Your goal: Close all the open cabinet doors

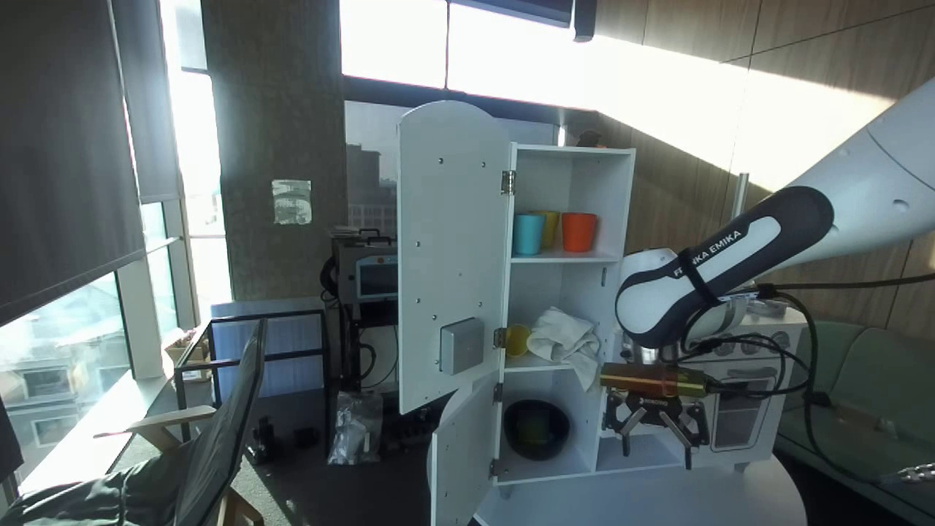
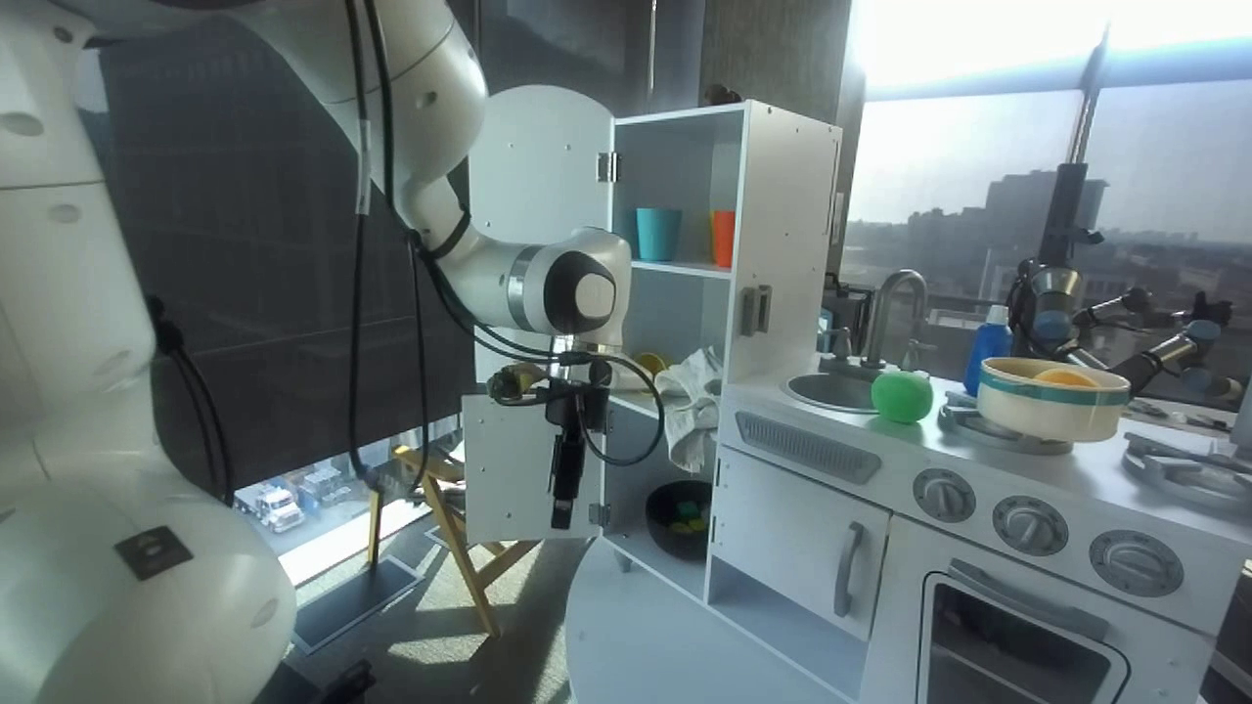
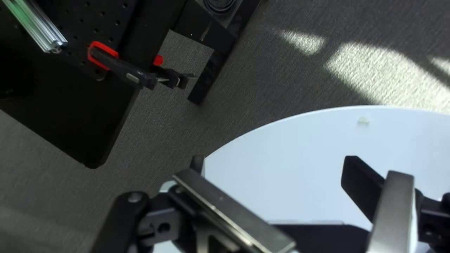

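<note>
A white play cabinet (image 1: pixel 623 204) has two doors hinged on the same side, both standing wide open. The tall upper door (image 1: pixel 431 219) has an arched top and also shows in an exterior view (image 2: pixel 533 147). The shorter lower door (image 1: pixel 464 460) appears behind my gripper in an exterior view (image 2: pixel 499 479). My gripper (image 1: pixel 657 449) points down in front of the cabinet, apart from both doors. In the wrist view its fingers (image 3: pixel 272 165) are spread with nothing between them. The small door under the sink (image 2: pixel 797 528) and the oven door (image 2: pixel 1022 636) are shut.
Cups (image 1: pixel 579 232), a white cloth (image 1: pixel 562 336) hanging over the shelf edge, and a black bowl (image 1: pixel 537 429) are inside the cabinet. A round white table (image 2: pixel 675 636) carries the play kitchen. A chair (image 1: pixel 219 431) stands beyond the open doors. Cables hang along the arm.
</note>
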Tool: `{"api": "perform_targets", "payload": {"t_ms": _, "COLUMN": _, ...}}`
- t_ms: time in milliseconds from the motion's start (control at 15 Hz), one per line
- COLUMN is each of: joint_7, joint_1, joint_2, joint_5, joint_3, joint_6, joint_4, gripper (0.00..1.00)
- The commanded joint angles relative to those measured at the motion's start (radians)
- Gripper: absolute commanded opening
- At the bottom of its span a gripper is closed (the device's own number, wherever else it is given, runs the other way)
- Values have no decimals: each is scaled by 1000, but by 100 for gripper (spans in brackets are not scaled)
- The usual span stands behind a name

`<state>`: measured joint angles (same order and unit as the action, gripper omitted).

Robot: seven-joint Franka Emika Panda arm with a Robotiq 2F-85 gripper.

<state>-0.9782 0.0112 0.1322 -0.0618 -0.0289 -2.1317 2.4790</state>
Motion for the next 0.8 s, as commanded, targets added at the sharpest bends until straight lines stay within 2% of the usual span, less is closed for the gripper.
{"api": "perform_targets", "payload": {"t_ms": 0, "joint_7": 62, "joint_1": -43, "joint_2": 23, "joint_5": -23, "joint_3": 82, "joint_6": 31, "joint_4": -16, "gripper": 100}}
{"api": "perform_targets", "payload": {"t_ms": 200, "joint_7": 129, "joint_1": -77, "joint_2": 7, "joint_5": -15, "joint_3": 130, "joint_6": -7, "joint_4": -32, "gripper": 100}}
{"api": "perform_targets", "payload": {"t_ms": 333, "joint_7": 133, "joint_1": -92, "joint_2": 10, "joint_5": -48, "joint_3": 160, "joint_6": -14, "joint_4": -37, "gripper": 100}}
{"api": "perform_targets", "payload": {"t_ms": 400, "joint_7": 115, "joint_1": -91, "joint_2": 9, "joint_5": -93, "joint_3": 173, "joint_6": 19, "joint_4": -45, "gripper": 100}}
{"api": "perform_targets", "payload": {"t_ms": 467, "joint_7": 107, "joint_1": -85, "joint_2": 12, "joint_5": -43, "joint_3": 162, "joint_6": 1, "joint_4": -23, "gripper": 100}}
{"api": "perform_targets", "payload": {"t_ms": 733, "joint_7": 106, "joint_1": -89, "joint_2": 12, "joint_5": -76, "joint_3": 175, "joint_6": 2, "joint_4": -25, "gripper": 100}}
